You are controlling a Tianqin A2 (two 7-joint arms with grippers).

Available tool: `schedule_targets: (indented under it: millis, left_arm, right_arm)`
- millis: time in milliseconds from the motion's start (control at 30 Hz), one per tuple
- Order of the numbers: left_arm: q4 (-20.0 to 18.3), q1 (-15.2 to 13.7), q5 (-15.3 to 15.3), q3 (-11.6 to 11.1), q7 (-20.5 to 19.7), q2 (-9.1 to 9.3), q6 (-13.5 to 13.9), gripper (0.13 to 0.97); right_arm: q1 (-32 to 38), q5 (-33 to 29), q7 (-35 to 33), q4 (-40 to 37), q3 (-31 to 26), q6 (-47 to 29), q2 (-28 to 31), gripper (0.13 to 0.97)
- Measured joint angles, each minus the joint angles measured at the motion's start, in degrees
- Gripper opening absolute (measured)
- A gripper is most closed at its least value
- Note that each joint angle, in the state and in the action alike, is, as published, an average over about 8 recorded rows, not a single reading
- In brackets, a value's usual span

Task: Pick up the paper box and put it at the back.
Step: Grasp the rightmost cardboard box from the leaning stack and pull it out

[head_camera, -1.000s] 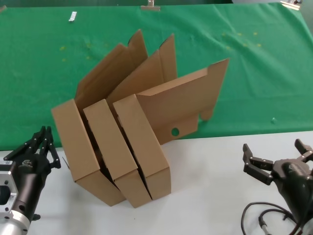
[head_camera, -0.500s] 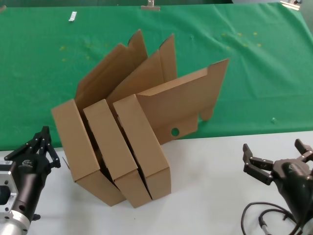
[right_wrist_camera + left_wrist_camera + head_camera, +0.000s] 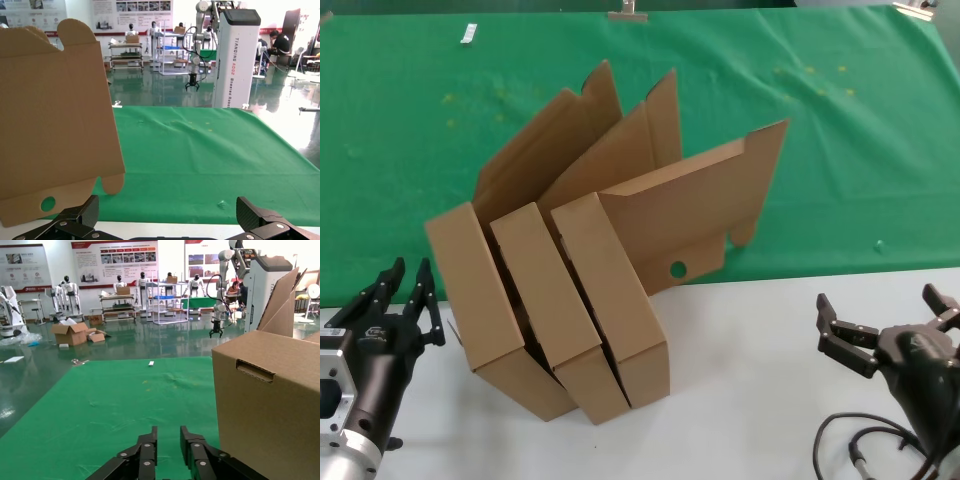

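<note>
Three alike brown paper boxes stand side by side, straddling the white table and the green cloth [image 3: 860, 150]: left [image 3: 480, 310], middle [image 3: 545, 310], right [image 3: 615, 300]. Their lids hang open and lean back; the right lid has a round hole [image 3: 678, 268]. My left gripper [image 3: 408, 272] is raised above the table just left of the left box, open by a narrow gap and empty. The left wrist view shows it [image 3: 168, 440] beside that box [image 3: 270, 405]. My right gripper [image 3: 880, 300] is wide open and empty at the front right. The right box's lid [image 3: 55, 115] shows in the right wrist view.
The white tabletop [image 3: 750, 360] runs along the front. A small white tag [image 3: 469, 33] and a metal clip [image 3: 628, 12] lie at the cloth's far edge. A black cable [image 3: 860, 440] loops by my right arm.
My left gripper's fingers have spread a little apart from nearly together. The boxes and the right arm have not moved.
</note>
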Motion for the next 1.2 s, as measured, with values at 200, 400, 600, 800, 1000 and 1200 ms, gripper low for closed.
schedule_targets:
  millis: [200,400,600,800,1000,1200]
  left_arm:
    - [0.00,0.00,0.00,0.00,0.00,0.00,0.00,0.266]
    - [0.00,0.00,0.00,0.00,0.00,0.00,0.00,0.352]
    - [0.00,0.00,0.00,0.00,0.00,0.00,0.00,0.486]
    - [0.00,0.00,0.00,0.00,0.00,0.00,0.00,0.619]
    - [0.00,0.00,0.00,0.00,0.00,0.00,0.00,0.737]
    - [0.00,0.00,0.00,0.00,0.00,0.00,0.00,0.853]
  right_arm:
    - [0.00,0.00,0.00,0.00,0.00,0.00,0.00,0.966]
    - [0.00,0.00,0.00,0.00,0.00,0.00,0.00,0.966]
    - [0.00,0.00,0.00,0.00,0.00,0.00,0.00,0.966]
    - [0.00,0.00,0.00,0.00,0.00,0.00,0.00,0.966]
    - [0.00,0.00,0.00,0.00,0.00,0.00,0.00,0.966]
    - [0.00,0.00,0.00,0.00,0.00,0.00,0.00,0.966]
